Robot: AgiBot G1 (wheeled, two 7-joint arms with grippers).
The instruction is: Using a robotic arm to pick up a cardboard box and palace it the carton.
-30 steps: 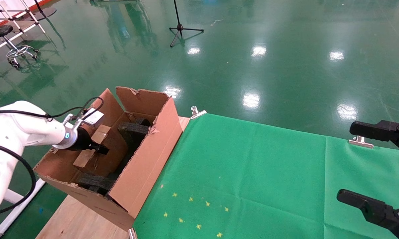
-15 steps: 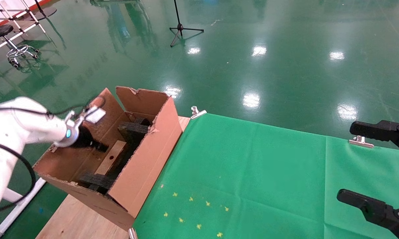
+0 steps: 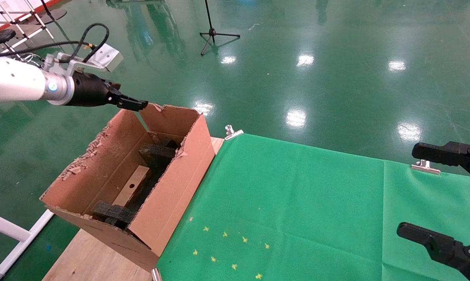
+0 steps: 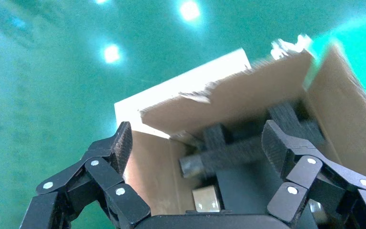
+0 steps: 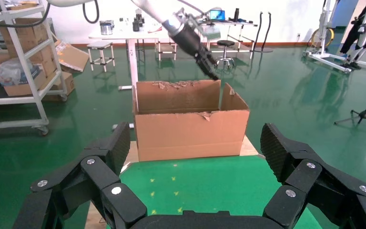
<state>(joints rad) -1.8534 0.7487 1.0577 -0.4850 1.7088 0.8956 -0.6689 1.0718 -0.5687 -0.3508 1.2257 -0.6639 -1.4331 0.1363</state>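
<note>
A second ago the left hand (image 3: 135, 104) of the robotic arm (image 3: 20, 80) was down inside the carton (image 3: 168, 191) with the cardboard box between its fingers; half a second ago the box already lay on the carton floor with the hand just above it. Now the arm has lifted clear and the hand hangs over the carton's far left corner, outside the walls, released and holding nothing. The cardboard box (image 3: 131, 190) has not shifted since it was let go: it lies flat on the carton floor, its round hole facing up, running lengthwise between the two black foam blocks (image 3: 156, 154), one at the far end and one at the near end.

The head view shows the whole carton at the left edge of the counter (image 3: 90, 259), just beside the green cloth (image 3: 297, 203), with its ragged left wall. The left wrist view shows what the head view cannot: both fingers (image 4: 119, 143) spread wide apart with the carton's torn rim, foam and an end of the cardboard box seen between them. The right wrist view shows the carton from its long outer side, the left arm poised above its top edge. The right hand (image 3: 449, 199) is parked at the counter's right edge, its fingers wide apart and empty.
</note>
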